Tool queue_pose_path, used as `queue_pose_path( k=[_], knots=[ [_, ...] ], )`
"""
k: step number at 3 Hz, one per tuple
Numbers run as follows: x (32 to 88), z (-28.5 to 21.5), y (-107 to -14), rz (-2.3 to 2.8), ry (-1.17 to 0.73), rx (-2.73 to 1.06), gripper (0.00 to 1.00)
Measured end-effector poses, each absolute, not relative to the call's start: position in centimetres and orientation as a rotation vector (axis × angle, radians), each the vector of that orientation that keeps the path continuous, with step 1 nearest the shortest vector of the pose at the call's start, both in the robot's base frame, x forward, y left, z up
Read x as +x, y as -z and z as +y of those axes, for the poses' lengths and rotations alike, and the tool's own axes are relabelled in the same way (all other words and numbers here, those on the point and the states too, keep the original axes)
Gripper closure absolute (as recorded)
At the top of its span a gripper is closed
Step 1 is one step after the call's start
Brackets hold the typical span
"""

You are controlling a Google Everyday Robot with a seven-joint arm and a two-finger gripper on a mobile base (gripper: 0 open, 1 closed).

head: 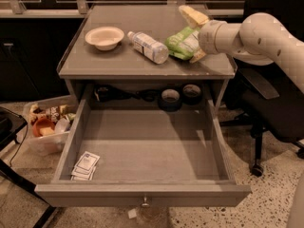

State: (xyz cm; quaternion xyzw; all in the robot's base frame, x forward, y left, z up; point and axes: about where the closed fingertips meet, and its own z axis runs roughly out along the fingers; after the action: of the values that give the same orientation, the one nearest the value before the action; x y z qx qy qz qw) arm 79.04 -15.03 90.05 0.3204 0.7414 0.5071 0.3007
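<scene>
My gripper [194, 36] is over the right side of the table top [114, 63], at the end of the white arm [266, 32] that reaches in from the right. It is open. One yellowish finger [192, 15] lies beyond a green snack bag [180, 42] and the other shows at the bag's near side, so the bag sits between them. A clear water bottle [148, 46] lies on its side just left of the bag. A pale bowl [104, 36] stands further left.
Below the top, a grey drawer [147, 148] is pulled fully out, with small white packets [85, 165] in its front left corner. Tape rolls [170, 98] and black cables [118, 95] sit at the back. A snack bin [45, 125] stands on the floor at left and an office chair [275, 103] at right.
</scene>
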Motion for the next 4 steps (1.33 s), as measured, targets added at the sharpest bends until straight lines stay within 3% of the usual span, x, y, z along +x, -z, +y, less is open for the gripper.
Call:
queue_pose_path(
  k=[4],
  knots=[
    [79.6, -16.8, -88.6, 1.755, -1.443, 1.036, 0.0]
  ],
)
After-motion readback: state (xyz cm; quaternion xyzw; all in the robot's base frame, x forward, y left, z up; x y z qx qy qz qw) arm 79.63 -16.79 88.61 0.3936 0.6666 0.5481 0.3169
